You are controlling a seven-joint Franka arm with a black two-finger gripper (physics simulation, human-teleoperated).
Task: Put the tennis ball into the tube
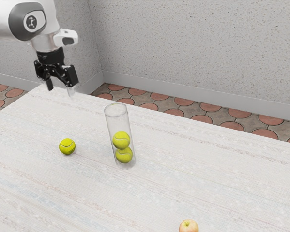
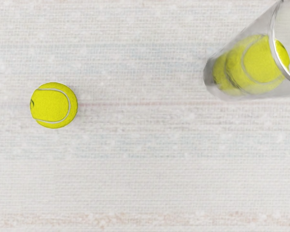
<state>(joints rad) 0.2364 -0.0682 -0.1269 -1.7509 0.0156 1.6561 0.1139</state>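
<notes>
In the exterior view, left to right: a black gripper (image 1: 60, 89), fingers spread apart, above and left of a clear tube (image 1: 116, 121); a loose tennis ball (image 1: 67, 146) left of the tube; two stacked tennis balls (image 1: 121, 140) inside it; an apple (image 1: 189, 226) to its right, nearer the camera. The wrist view looks down past the tube's rim.

The tube (image 1: 117, 121) holds two balls (image 1: 121, 140); a tennis ball (image 1: 67, 146) lies near, an apple (image 1: 189, 226) apart; hand (image 1: 60, 90) open.
</notes>
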